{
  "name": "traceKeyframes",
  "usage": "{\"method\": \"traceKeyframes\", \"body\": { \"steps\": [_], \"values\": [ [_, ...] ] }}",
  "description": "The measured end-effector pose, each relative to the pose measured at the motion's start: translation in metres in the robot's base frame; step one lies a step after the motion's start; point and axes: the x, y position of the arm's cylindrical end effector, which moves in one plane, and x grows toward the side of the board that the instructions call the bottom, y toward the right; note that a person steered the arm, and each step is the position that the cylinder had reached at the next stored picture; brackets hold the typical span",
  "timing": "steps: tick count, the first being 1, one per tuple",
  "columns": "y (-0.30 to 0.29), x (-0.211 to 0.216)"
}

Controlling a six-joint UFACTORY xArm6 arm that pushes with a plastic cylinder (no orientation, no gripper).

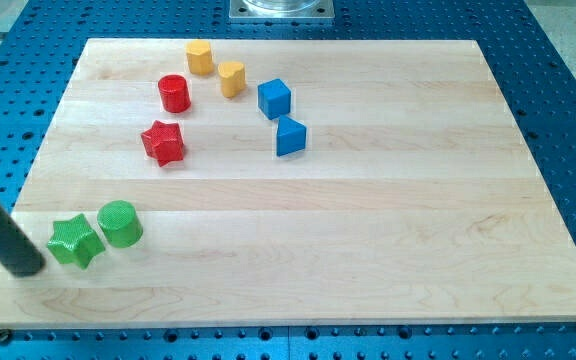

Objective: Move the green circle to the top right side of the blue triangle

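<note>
The green circle (120, 223) lies at the board's lower left, touching the green star (75, 241) on its left. The blue triangle (290, 137) sits near the board's upper middle, far to the upper right of the circle. My tip (30, 268) rests at the board's lower left, just left of the green star and apart from the green circle. The dark rod slants up to the view's left edge.
A blue cube (274, 98) sits just above the blue triangle. A red cylinder (174, 93) and a red star (163, 142) lie left of it. Two yellow blocks (200, 57) (232, 77) sit near the top. The wooden board (388, 240) rests on a blue perforated table.
</note>
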Motion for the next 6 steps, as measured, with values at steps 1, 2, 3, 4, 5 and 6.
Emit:
{"method": "traceKeyframes", "body": {
  "steps": [1, 2, 3, 4, 5, 6],
  "values": [
    [0.1, -0.018],
    [0.134, -0.04],
    [0.083, -0.035],
    [0.059, -0.069],
    [0.185, -0.087],
    [0.268, -0.106]
  ]
}}
